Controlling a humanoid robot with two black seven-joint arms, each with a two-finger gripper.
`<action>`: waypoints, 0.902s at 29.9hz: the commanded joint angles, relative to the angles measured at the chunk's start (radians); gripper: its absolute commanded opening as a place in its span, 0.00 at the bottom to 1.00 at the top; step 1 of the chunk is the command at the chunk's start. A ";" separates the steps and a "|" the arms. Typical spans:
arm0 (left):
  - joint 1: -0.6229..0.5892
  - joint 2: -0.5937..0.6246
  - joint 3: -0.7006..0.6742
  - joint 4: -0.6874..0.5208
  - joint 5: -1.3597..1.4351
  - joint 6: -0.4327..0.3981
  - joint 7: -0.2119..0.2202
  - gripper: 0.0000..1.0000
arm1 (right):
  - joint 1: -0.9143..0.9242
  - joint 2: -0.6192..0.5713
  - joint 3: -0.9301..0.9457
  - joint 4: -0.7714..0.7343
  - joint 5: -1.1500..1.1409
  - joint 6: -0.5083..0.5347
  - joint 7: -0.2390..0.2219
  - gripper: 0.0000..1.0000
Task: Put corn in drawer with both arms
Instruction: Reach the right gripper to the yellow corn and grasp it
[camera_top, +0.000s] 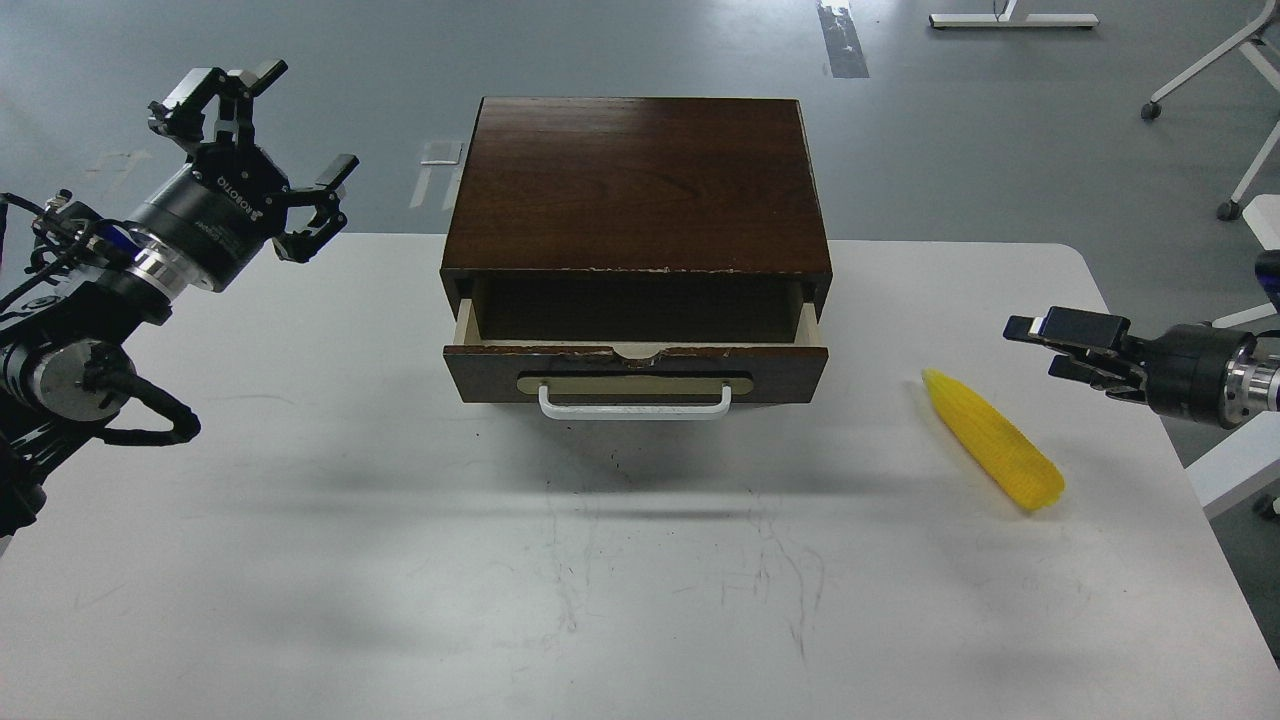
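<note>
The yellow corn (990, 452) lies on the white table (400, 560), right of the drawer, tip pointing to the far left. The drawer (636, 372) is pulled partly out of the dark wooden box (640, 180); what shows of its inside is bare. My left gripper (268, 135) is open and empty, raised over the table's far left corner, well left of the box. My right gripper (1038, 345) is open and empty, seen side-on, hovering a little right of the corn and not touching it.
The box stands at the far middle of the table. Chair legs with castors (1228, 210) and a white frame (1010, 18) stand on the grey floor beyond the table.
</note>
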 joint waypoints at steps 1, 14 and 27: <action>0.003 -0.009 -0.013 -0.001 0.000 -0.006 0.000 0.98 | 0.099 0.005 -0.150 -0.004 -0.127 -0.032 0.000 1.00; 0.015 -0.011 -0.022 -0.003 0.008 -0.011 0.000 0.98 | 0.163 0.126 -0.368 -0.076 -0.245 -0.178 0.000 1.00; 0.017 -0.017 -0.022 -0.008 0.011 -0.011 0.000 0.98 | 0.165 0.190 -0.539 -0.116 -0.247 -0.297 0.000 0.18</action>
